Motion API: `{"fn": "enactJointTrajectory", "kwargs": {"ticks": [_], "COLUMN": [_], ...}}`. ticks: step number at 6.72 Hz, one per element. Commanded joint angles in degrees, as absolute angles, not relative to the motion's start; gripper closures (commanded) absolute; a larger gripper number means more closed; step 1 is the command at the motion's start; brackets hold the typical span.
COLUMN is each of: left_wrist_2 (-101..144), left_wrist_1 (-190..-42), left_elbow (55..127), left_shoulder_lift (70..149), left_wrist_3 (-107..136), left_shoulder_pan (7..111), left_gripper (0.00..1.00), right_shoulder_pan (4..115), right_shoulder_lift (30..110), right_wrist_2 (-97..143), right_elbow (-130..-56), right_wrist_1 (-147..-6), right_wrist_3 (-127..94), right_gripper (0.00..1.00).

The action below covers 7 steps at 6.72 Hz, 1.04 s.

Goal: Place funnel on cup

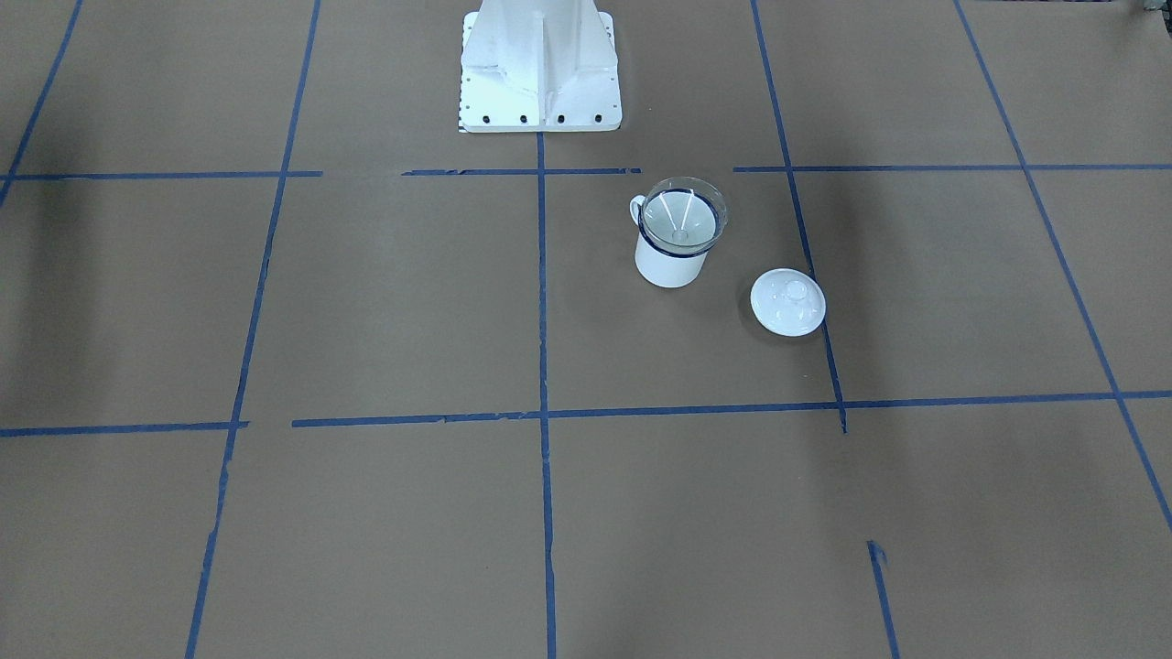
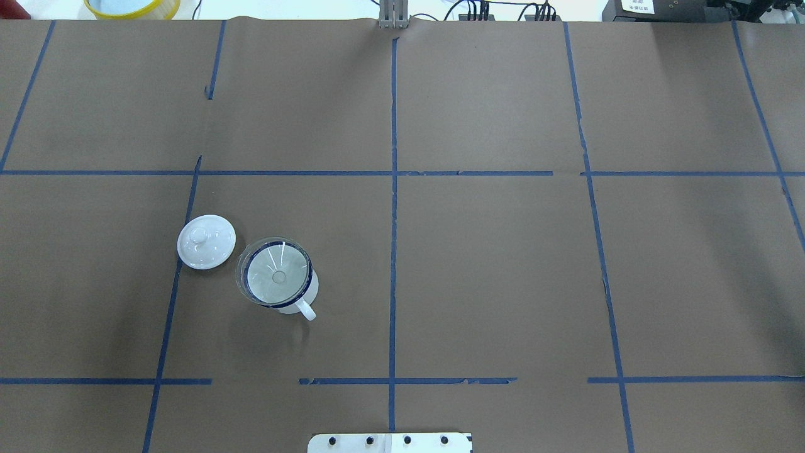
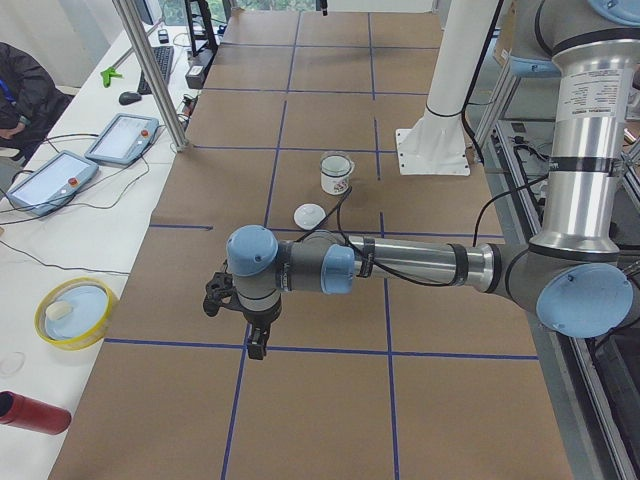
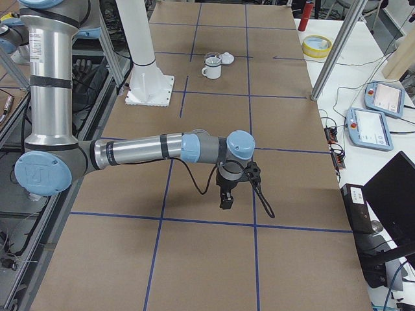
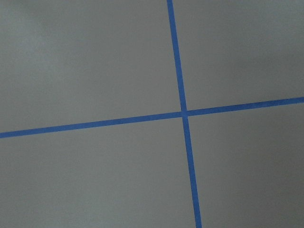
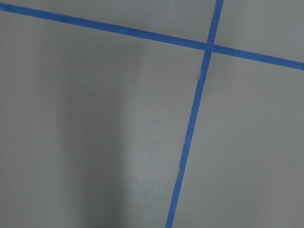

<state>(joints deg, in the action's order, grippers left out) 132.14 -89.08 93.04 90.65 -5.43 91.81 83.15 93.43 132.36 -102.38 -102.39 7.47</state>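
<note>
The clear funnel (image 1: 682, 209) sits in the mouth of the white mug (image 1: 668, 267) with the dark blue rim, spout down; the pair also shows in the overhead view, funnel (image 2: 275, 274) on mug (image 2: 309, 294). The mug stands upright near the robot's base, on its left side, and shows small in the left side view (image 3: 335, 176) and the right side view (image 4: 211, 67). My left gripper (image 3: 258, 345) hangs over the table far from the mug; I cannot tell if it is open. My right gripper (image 4: 227, 201) hangs over the other end; I cannot tell its state. Both wrist views show only brown paper and blue tape.
A round white domed lid (image 1: 787, 303) with a knob lies beside the mug. The robot's white base (image 1: 540, 82) stands at the table's edge. A yellow bowl (image 3: 75, 312), a red bottle (image 3: 30, 412) and tablets (image 3: 122, 137) lie on the side table.
</note>
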Motion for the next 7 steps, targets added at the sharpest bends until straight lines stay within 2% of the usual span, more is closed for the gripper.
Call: {"fn": "enactJointTrajectory", "kwargs": {"ticks": [1, 7], "left_wrist_2": [132.2, 132.2], "left_wrist_1": [-89.0, -88.2], "left_elbow": [93.1, 93.2], "left_shoulder_lift": [90.4, 90.5], "left_wrist_3": [-5.4, -5.2], "left_shoulder_pan": [91.8, 91.8], "left_gripper": [0.0, 0.0], "right_shoulder_pan": [83.1, 83.1], "right_shoulder_lift": [93.4, 93.4], "right_wrist_2": [132.4, 132.4], "right_elbow": [-102.4, -102.4], "right_wrist_1": [-102.4, -102.4], "right_wrist_3": [7.5, 7.5], "right_gripper": [0.0, 0.0]}}
